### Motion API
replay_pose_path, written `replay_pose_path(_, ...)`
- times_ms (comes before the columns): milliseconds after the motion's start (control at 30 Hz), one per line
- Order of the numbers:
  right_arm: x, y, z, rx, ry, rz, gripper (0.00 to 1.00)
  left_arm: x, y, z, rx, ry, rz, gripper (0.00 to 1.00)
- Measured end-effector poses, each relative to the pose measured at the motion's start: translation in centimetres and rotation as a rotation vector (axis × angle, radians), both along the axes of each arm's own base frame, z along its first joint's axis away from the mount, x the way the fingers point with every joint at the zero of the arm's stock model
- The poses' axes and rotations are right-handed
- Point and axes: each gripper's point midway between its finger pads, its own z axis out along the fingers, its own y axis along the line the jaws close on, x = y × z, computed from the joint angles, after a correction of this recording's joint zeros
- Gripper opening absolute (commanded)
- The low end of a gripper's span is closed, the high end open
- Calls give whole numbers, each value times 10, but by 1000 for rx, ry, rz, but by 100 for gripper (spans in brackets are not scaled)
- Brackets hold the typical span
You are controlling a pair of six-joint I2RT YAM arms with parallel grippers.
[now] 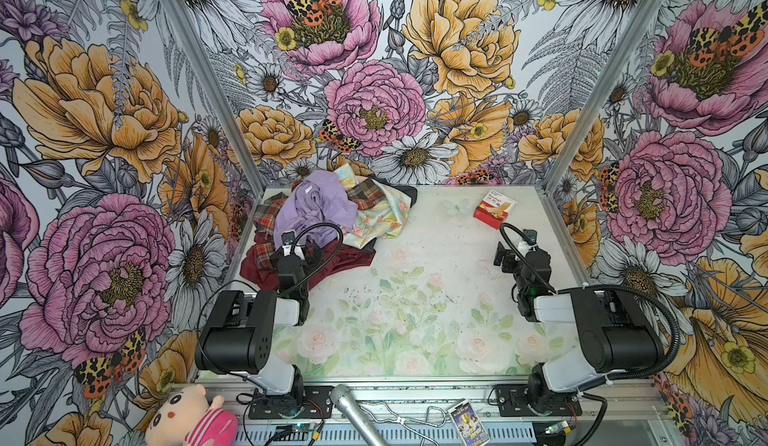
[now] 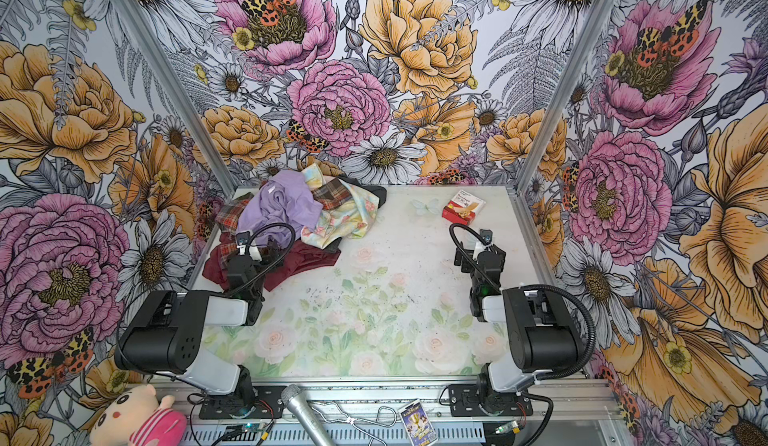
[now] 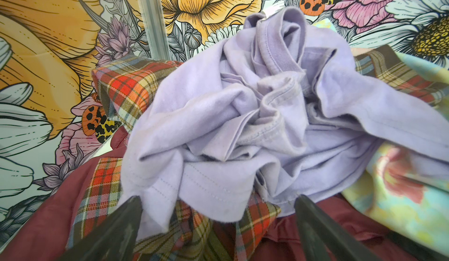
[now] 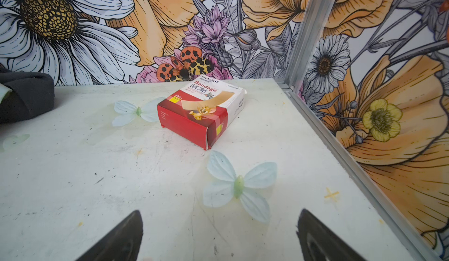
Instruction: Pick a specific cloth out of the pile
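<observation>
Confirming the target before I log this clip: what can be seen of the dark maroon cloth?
The maroon cloth is plain wine-red, thin-looking fabric, crumpled and lying low on the table at the near edge of the pile. It is largely buried: the plaid cloth and lavender garment lie over it, so only its near folds show. The left gripper hangs open above it. No strap can be made out.

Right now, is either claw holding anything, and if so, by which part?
Nothing is held. The left claw is open, facing the pile; the right claw is open above the table, short of the red box.
</observation>
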Motion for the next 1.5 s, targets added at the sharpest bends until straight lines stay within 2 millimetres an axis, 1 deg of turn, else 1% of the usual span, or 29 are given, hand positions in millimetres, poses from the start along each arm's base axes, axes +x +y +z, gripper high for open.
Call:
replay_pose_path(200, 0, 0, 0, 0, 0, 0, 99, 2, -6, 0, 2, 5, -31, 99)
replay_pose_path(333, 0, 1, 0, -4, -2, 4, 99, 3, -14, 0, 13, 11, -57, 99)
replay_pose_path(567, -8, 6, -3, -17, -15, 14, 99, 2, -19, 11, 27, -10, -73, 99)
replay_pose_path(633, -9, 7, -2, -23, -21, 13, 99, 1, -23, 14, 39, 20, -85, 99)
replay_pose_path(667, -10, 7, -1, -27, -27, 14, 99, 2, -26, 18, 47, 30, -97, 99)
replay_pose_path(733, -10, 8, 1, -35, -37, 11, 99, 6, -36, 36, 54, 26, -116, 99)
replay_pose_path(800, -11, 9, 2, -43, -44, 5, 99, 13, -44, 65, 48, 1, -132, 99)
replay_pose_path(933, -15, 10, 4, -57, -62, -11, 99, 23, -48, 115, 24, -20, -126, 99)
replay_pose_path(1000, -17, 8, 6, -61, -71, -24, 100, 25, -48, 129, 5, -11, -116, 99)
replay_pose_path(1067, -19, 7, 9, -63, -80, -35, 100, 24, -50, 132, -17, 17, -113, 99)
replay_pose_path(1133, -20, 7, 15, -68, -91, -41, 98, 23, -56, 128, -38, 64, -118, 99)
replay_pose_path(1233, -23, 9, 28, -85, -97, -50, 96, 19, -71, 120, -55, 140, -137, 99)
replay_pose_path(1367, -11, 15, 47, -94, -93, -59, 96, 16, -88, 125, -92, 209, -156, 99)
replay_pose_path(1500, -10, 18, 48, -113, -42, -73, 96, 13, -99, 131, -145, 251, -157, 99)
